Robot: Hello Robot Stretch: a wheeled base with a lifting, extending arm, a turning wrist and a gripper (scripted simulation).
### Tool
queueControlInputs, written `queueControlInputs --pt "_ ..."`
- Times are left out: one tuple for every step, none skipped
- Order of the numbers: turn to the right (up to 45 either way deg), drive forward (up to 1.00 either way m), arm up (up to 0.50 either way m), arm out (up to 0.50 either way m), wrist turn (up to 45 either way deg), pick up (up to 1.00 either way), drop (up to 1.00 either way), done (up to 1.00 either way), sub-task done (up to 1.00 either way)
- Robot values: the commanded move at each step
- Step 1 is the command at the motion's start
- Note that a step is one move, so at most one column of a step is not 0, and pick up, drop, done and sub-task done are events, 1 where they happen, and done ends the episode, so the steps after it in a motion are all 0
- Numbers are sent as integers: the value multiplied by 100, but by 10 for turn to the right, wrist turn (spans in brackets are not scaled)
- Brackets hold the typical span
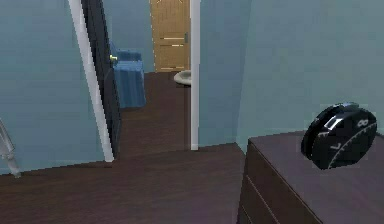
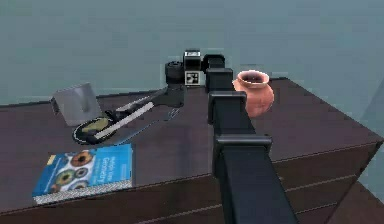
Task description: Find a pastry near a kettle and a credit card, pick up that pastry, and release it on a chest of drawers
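Observation:
The dark arm bar (image 2: 235,140) reaches out over the dark wooden chest of drawers (image 2: 300,140). The gripper (image 2: 166,90) sits at its far end, left of the two white marker squares. Just left of and below the gripper, a small round flat thing with a yellowish middle (image 2: 97,128) lies on the chest top. It is too small to name. A thin pale strip (image 2: 135,108) runs between that thing and the gripper. I cannot tell whether the gripper holds anything. The same chest (image 1: 300,170) fills the forward view's lower right.
On the chest top are a terracotta pot (image 2: 253,92) right of the arm, a blue book (image 2: 85,170) near the front edge and a small grey box (image 2: 75,103). A round black clock (image 1: 338,137) stands on the chest. Ahead, an open dark door (image 1: 102,70) leads to a passage with a blue bin (image 1: 128,80).

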Motion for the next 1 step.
queueControlInputs --pt "0 0 0 0 450 0 0 0 0"
